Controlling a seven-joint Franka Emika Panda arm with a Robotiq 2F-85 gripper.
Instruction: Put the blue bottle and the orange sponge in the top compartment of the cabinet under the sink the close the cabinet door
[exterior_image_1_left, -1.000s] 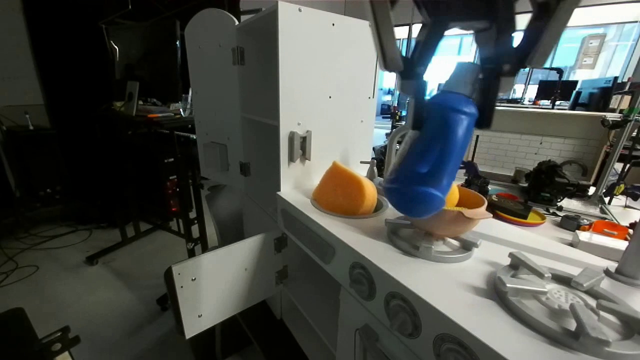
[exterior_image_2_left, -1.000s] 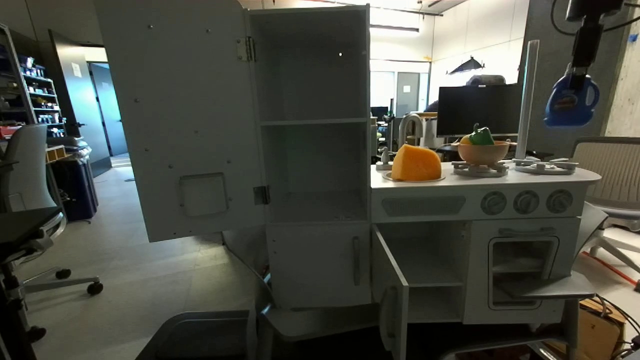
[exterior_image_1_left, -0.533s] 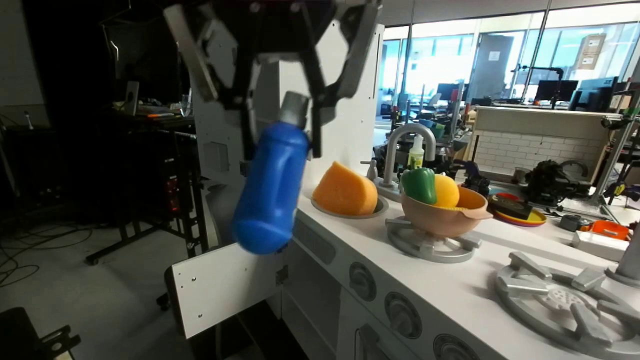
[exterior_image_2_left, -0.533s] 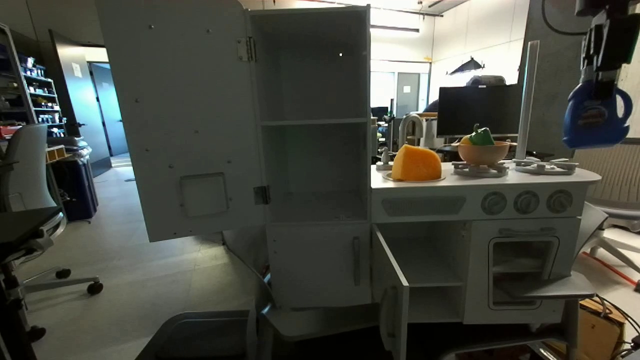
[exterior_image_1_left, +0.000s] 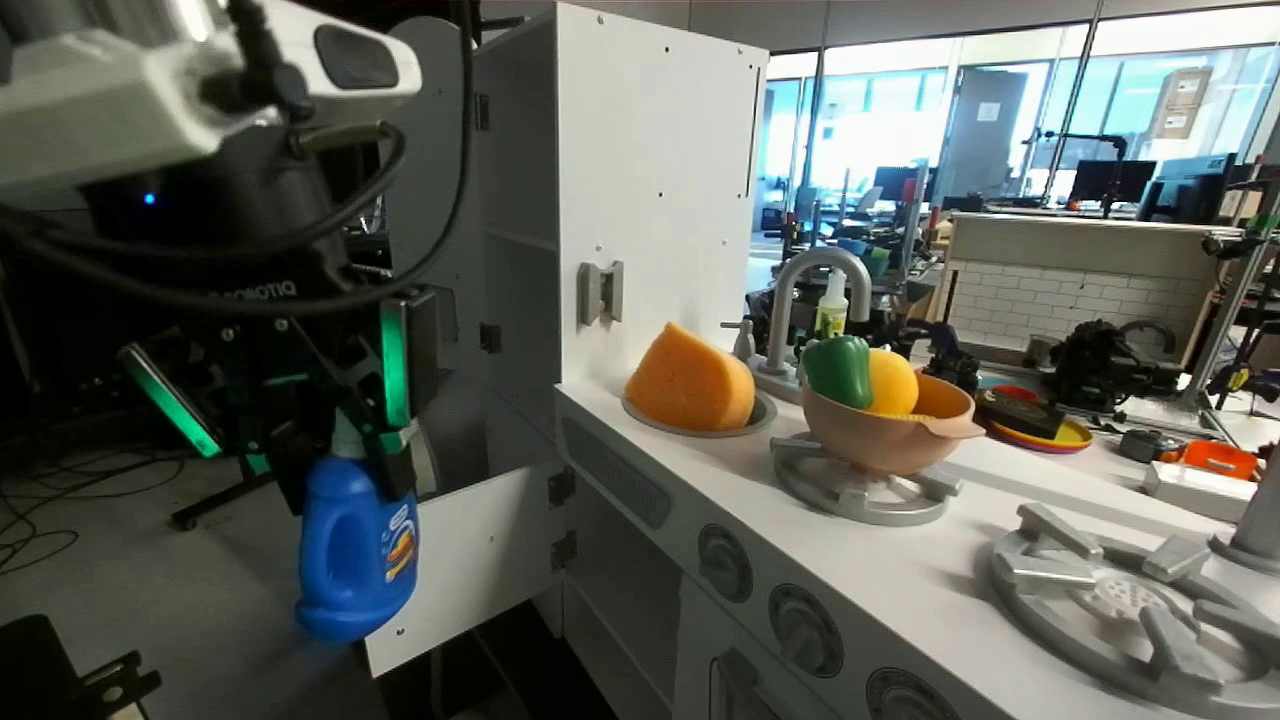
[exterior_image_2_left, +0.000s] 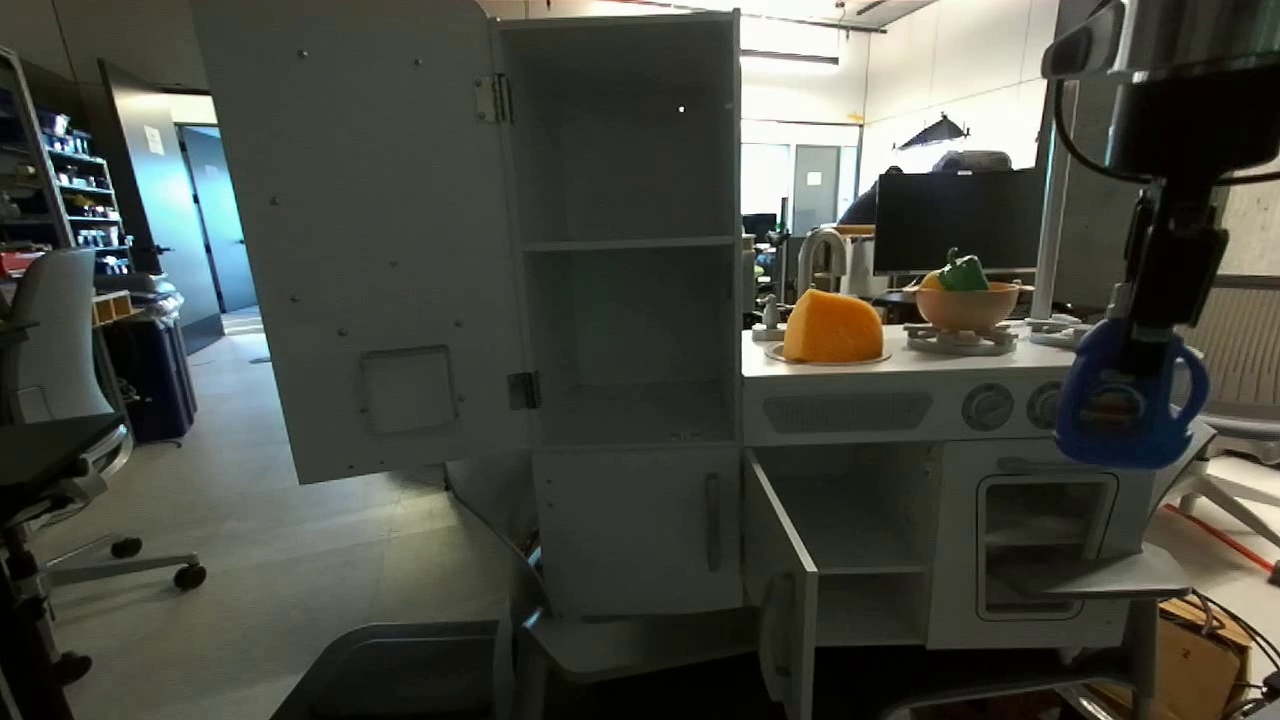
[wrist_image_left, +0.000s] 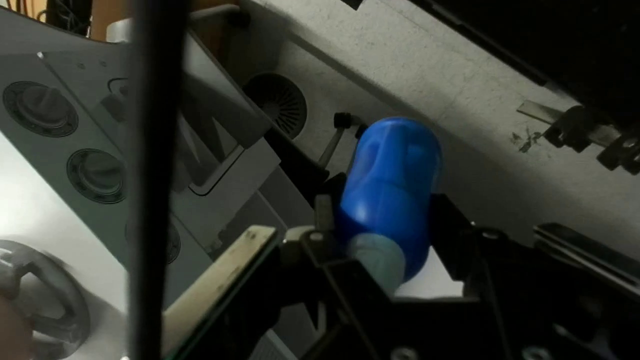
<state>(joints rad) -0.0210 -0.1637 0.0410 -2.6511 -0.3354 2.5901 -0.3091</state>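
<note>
The black pincer (exterior_image_1_left: 349, 487) is holding a curvy blue plastic bottle (exterior_image_1_left: 355, 590) with a whitish cap (wrist_image_left: 377, 255). Its two fingers (wrist_image_left: 447, 235) squeeze the bottle from both sides, near the top, just by the cap. The bottle hangs in the air, almost straight up, cap at the top, with a bright label (exterior_image_1_left: 402, 548) on its side. It is in front of the white toy kitchen (exterior_image_2_left: 955, 560), outside the low white cabinet (exterior_image_2_left: 908, 505). In both exterior views the small flat white door (exterior_image_2_left: 770, 540) of that cabinet stands open. Inside, a thin white shelf (exterior_image_2_left: 870, 548) makes a top part and a bottom part. The rounded orange sponge (exterior_image_1_left: 690, 380), with one flat side, sits in the small round grey sink (exterior_image_1_left: 764, 414), set in the flat white table (exterior_image_1_left: 940, 580) of the toy kitchen. Just behind the sink is a bent silver-grey faucet (exterior_image_1_left: 820, 258). Next to them, a round pinkish-orange bowl (exterior_image_1_left: 870, 440) stands on a grey stove ring (exterior_image_1_left: 870, 512). A green toy pepper (exterior_image_1_left: 838, 372) and a round yellow toy fruit (exterior_image_1_left: 893, 382) are in the bowl. A second grey stove ring (exterior_image_1_left: 1125, 595) is farther along the table. Three round grey knobs (exterior_image_1_left: 725, 562) are on the front, below the table's edge. Beside the sink stands a tall white cupboard (exterior_image_1_left: 660, 130), and its big white door (exterior_image_2_left: 390, 240) is wide open.
</note>
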